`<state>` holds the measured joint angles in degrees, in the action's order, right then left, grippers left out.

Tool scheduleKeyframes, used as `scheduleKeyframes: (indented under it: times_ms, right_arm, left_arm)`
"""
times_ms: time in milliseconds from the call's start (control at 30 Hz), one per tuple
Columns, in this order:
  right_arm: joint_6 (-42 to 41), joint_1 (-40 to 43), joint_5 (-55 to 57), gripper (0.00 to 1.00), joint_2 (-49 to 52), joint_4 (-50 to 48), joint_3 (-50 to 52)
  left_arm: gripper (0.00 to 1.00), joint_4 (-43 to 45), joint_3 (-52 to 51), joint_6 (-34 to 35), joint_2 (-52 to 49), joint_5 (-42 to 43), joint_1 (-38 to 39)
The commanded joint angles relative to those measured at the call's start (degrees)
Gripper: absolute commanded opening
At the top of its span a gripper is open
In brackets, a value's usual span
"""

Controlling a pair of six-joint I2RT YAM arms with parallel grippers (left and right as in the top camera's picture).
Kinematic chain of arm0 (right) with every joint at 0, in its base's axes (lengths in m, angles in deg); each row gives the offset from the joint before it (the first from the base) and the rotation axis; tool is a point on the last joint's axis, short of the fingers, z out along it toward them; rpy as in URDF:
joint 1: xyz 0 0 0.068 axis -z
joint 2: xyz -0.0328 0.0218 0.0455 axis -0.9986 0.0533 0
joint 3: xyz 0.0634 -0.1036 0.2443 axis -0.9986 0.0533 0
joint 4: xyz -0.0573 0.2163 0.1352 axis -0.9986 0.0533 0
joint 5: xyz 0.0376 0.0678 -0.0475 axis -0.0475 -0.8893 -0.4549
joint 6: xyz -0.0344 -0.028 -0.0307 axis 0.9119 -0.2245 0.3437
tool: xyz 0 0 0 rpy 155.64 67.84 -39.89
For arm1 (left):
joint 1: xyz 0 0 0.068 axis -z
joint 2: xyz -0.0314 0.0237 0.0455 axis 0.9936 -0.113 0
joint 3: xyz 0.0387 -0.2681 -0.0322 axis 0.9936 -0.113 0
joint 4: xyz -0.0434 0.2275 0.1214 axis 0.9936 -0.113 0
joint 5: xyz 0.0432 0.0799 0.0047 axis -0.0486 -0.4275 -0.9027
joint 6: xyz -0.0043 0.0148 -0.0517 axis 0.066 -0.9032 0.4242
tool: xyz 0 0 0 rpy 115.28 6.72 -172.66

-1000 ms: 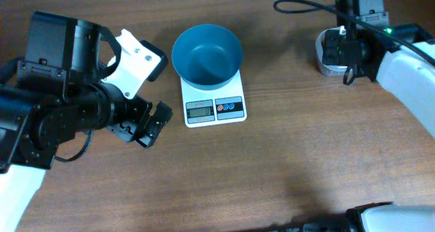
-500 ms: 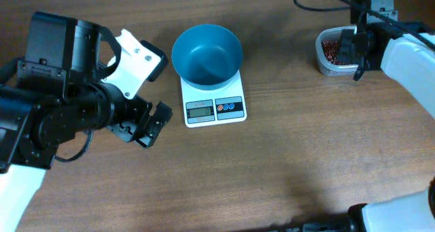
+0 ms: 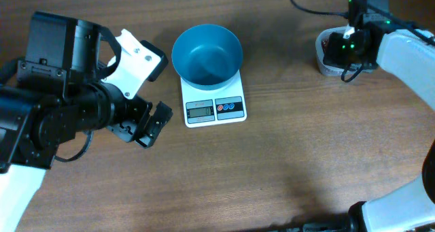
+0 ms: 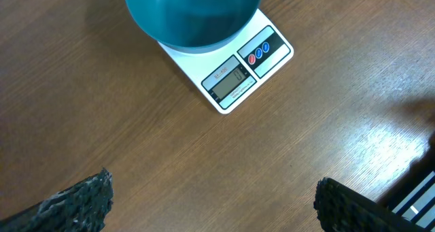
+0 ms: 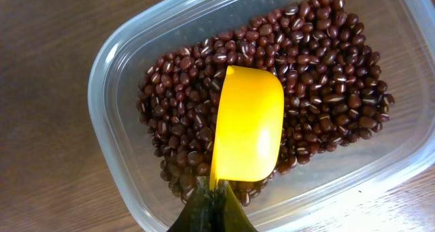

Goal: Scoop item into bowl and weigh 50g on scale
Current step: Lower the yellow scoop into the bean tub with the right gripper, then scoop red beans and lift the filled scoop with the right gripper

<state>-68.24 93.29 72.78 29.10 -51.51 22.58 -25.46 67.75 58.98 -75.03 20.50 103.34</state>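
Observation:
The teal bowl (image 3: 175, 53) stands empty on the white scale (image 3: 214, 110), also in the left wrist view as bowl (image 4: 194, 18) and scale (image 4: 234, 79). Dark red-brown beans (image 5: 326, 69) fill a clear tub (image 5: 112, 58) at the far right of the table (image 3: 325, 63). My right gripper (image 5: 215, 190) is shut on the handle of a yellow scoop (image 5: 248, 123) whose head rests among the beans; from overhead this gripper (image 3: 346, 47) hangs over the tub. My left gripper (image 3: 146, 126) hovers open left of the scale, nothing between its fingers (image 4: 81, 201).
Bare wooden tabletop (image 3: 285, 157) spreads in front of the scale and between it and the tub. The left arm's bulky black and white body (image 3: 75, 89) sits close to the bowl's left side. A black cable (image 3: 319, 4) loops behind the tub.
The right gripper drew back off the tub, baring the beans, then came back over it. The left arm, bowl and scale have not moved.

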Motion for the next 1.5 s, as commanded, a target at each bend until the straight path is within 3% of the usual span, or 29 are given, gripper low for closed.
scheduleKeyframes:
  times_ms: [0,333,767,1467]
  right_arm:
    - [-3.2,2.6,-13.4,0.04,1.0,0.5,-0.2]
    - [-5.3,10.5,-29.5,0.04,1.0,5.1,-0.2]
    - [-5.2,14.0,-29.8,0.04,5.1,5.4,-0.1]
    - [-5.2,25.4,-49.7,0.04,6.1,4.2,-0.1]
  left_arm:
    - [0.99,0.1,0.9,0.6,0.5,-0.2,0.2]
    - [0.99,0.1,0.9,0.6,0.5,-0.2,0.2]
    - [0.99,0.1,0.9,0.6,0.5,-0.2,0.2]
    - [0.99,0.1,0.9,0.6,0.5,-0.2,0.2]
